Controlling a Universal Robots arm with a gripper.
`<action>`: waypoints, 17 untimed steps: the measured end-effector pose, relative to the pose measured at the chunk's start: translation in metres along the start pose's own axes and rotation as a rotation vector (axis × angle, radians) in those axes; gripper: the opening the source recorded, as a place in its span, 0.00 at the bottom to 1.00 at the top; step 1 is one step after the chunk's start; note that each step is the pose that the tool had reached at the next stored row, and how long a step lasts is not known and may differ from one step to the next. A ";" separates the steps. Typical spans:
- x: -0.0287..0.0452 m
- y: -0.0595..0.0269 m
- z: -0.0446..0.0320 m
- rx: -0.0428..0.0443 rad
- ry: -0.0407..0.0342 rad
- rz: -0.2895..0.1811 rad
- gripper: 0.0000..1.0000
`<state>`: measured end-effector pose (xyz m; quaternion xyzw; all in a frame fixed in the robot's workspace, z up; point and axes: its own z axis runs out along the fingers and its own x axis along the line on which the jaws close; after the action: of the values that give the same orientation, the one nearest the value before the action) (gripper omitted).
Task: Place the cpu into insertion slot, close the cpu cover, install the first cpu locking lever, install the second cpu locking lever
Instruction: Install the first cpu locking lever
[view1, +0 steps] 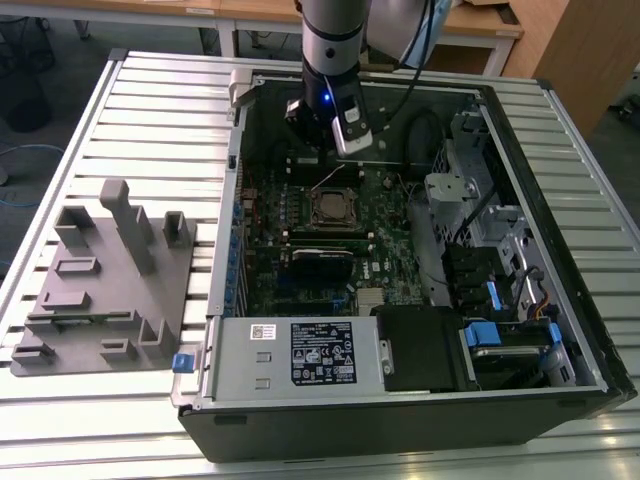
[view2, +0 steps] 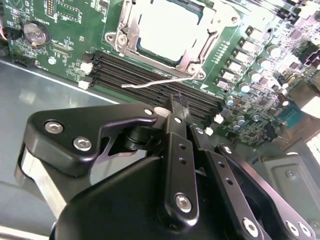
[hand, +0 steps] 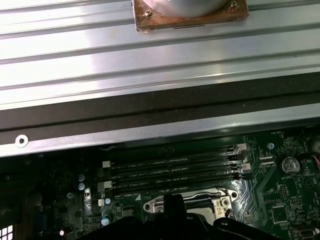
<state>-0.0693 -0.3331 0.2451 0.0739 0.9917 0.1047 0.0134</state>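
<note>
Centre of the exterior view, cpu (view1: 331, 208): already seated
locking lever (view2: 155, 83): crosswise, between cpu and gripper (view2: 176, 100)
jaws: closed, nothing in 'em

Small square chip (view2: 165, 27), dull silver-grey top, lying flat in the socket (view1: 332, 208) on the green board. Thin silvery cover plate (view2: 125, 30) down over it, framing it on all sides, chip top showing through the square window. One thin wire lever (view2: 155, 83) unlatched, reaching from a corner of the socket out across the long black slots just beside it, free end well clear of the cover plate. Second lever not to be made out.
</note>
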 end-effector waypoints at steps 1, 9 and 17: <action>-0.0010 0.0001 0.0002 0.0000 0.0000 0.000 0.10; -0.0167 0.0066 -0.0032 0.0061 -0.0013 0.001 0.10; -0.0167 0.0066 -0.0034 0.0073 -0.0004 0.001 0.10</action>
<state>-0.0520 -0.3299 0.2500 0.0744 0.9920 0.1011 0.0133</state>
